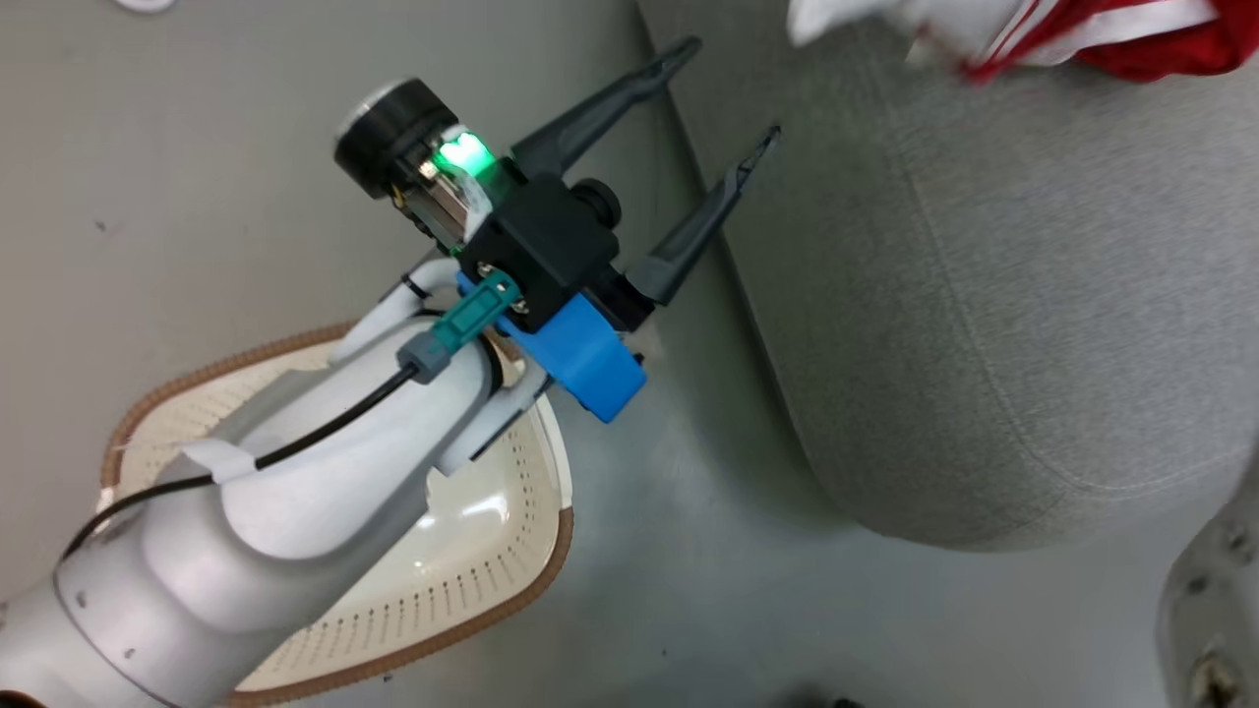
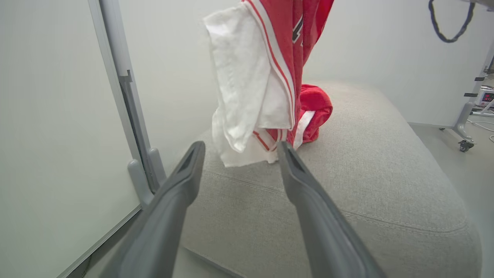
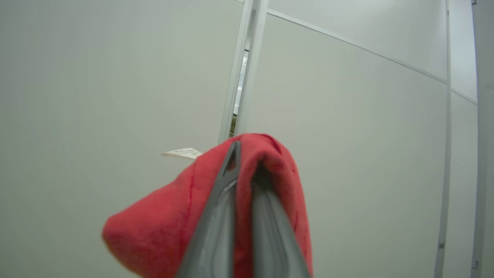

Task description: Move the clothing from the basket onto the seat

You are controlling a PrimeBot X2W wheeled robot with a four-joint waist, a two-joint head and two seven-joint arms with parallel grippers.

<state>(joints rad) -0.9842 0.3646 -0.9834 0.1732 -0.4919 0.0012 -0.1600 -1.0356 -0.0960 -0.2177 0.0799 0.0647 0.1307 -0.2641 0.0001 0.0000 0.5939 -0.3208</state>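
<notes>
Red and white clothing (image 2: 270,73) hangs from above, its lower folds resting on the light grey seat (image 2: 370,170). In the head view the clothing (image 1: 1043,34) lies at the top edge over the seat (image 1: 984,295). My right gripper (image 3: 245,170) is shut on a fold of the red clothing (image 3: 162,227), raised before pale panels. My left gripper (image 1: 738,93) stands open and empty over the seat's left edge, near the hanging cloth. The left gripper (image 2: 239,148) shows its two fingers apart. The cream basket (image 1: 462,580) with its brown rim lies under my left forearm.
A pale grey partition panel (image 2: 58,135) on a metal post stands left of the seat. Grey floor (image 1: 689,551) runs between basket and seat. A wheeled stand foot (image 2: 465,144) sits at the far right, with a black cable loop (image 2: 449,23) above.
</notes>
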